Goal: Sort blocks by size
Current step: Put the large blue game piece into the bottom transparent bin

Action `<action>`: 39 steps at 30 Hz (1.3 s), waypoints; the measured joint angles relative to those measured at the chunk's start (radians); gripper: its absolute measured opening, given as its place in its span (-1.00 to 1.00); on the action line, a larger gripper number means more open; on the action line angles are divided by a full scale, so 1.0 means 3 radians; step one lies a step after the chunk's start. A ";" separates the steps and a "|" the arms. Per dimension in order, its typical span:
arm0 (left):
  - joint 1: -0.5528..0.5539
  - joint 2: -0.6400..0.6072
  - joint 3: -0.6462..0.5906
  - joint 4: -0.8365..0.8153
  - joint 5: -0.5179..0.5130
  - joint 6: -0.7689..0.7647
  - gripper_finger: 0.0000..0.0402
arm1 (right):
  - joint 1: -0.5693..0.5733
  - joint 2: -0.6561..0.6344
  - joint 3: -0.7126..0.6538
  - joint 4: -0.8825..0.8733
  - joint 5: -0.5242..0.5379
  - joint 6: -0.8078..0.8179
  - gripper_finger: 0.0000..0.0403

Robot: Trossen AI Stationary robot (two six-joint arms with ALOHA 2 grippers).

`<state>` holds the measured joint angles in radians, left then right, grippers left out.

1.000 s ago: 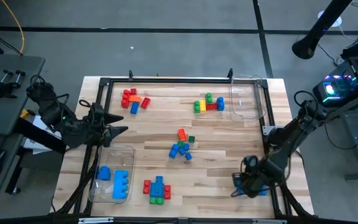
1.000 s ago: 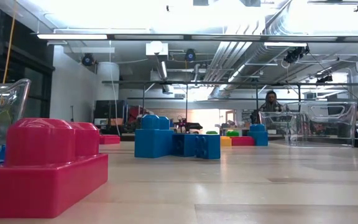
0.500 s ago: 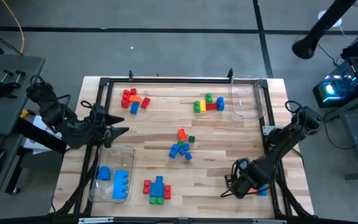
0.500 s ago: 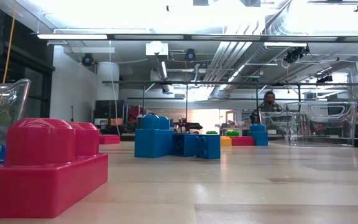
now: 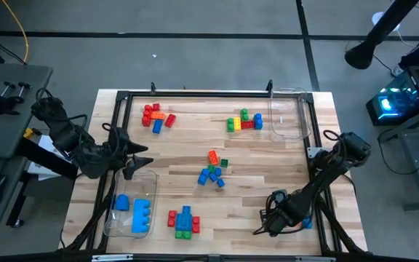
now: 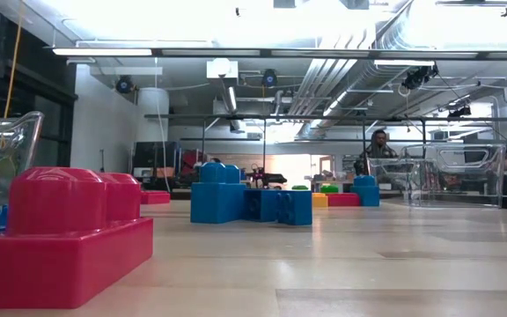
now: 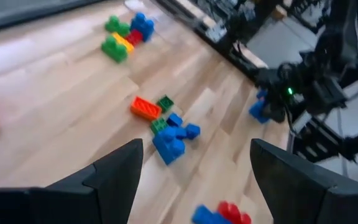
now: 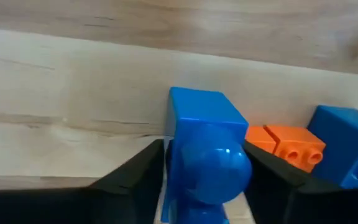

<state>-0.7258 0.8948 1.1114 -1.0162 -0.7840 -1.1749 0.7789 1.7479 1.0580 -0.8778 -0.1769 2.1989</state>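
My right gripper (image 5: 266, 222) is near the table's near right corner, closing on a blue block (image 8: 207, 149). An orange block (image 8: 286, 145) and another blue block (image 8: 347, 142) lie on the table just beside it. My left gripper (image 5: 141, 157) is open and empty above the table's left side, by the near left tub (image 5: 131, 202). In the left wrist view its fingers (image 7: 110, 177) frame the centre cluster of blue, orange and green blocks (image 7: 169, 130). Other block clusters lie at far left (image 5: 157, 116), far right (image 5: 244, 122) and near the front edge (image 5: 184, 220). My right gripper is closing on the blue block from two opposite sides (image 8: 176, 155) with its two fingers. A round stud (image 8: 219, 171) on the block faces the wrist camera. The fingers slant down at the table. Whether the block is clear of the wood, I cannot tell.
The near left clear tub holds blue blocks (image 5: 140, 215). A second clear tub (image 5: 288, 116) stands at the far right, seen also in the low view (image 6: 456, 176). A black frame (image 5: 195, 93) runs round the table. A big red block (image 6: 60, 238) fills the low view's near left.
My right gripper has come down, slightly toward the table's left and near edge, and is closing on the blue block beside the blue and orange blocks at the right edge. My left gripper has shifted slightly toward the near edge, still open.
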 joint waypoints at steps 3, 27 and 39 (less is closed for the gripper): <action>0.0000 0.0006 0.0000 -0.0007 0.0174 -0.0006 0.41 | -0.0020 -0.0003 0.0004 0.0001 0.0028 -0.0189 -0.35; 0.0502 0.0041 0.0000 0.0977 -0.0536 0.0900 0.41 | -0.1759 0.0960 0.1800 0.2533 0.1014 -0.4713 -0.34; 0.0549 0.0040 0.0000 0.1140 -0.0536 0.0955 0.41 | -0.1952 0.2411 0.3798 0.2618 0.0608 -0.5165 -0.35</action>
<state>-0.5610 0.9066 1.1114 -0.6742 -0.9447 -0.8883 0.1932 2.4712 2.1974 -0.0924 0.0056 0.6493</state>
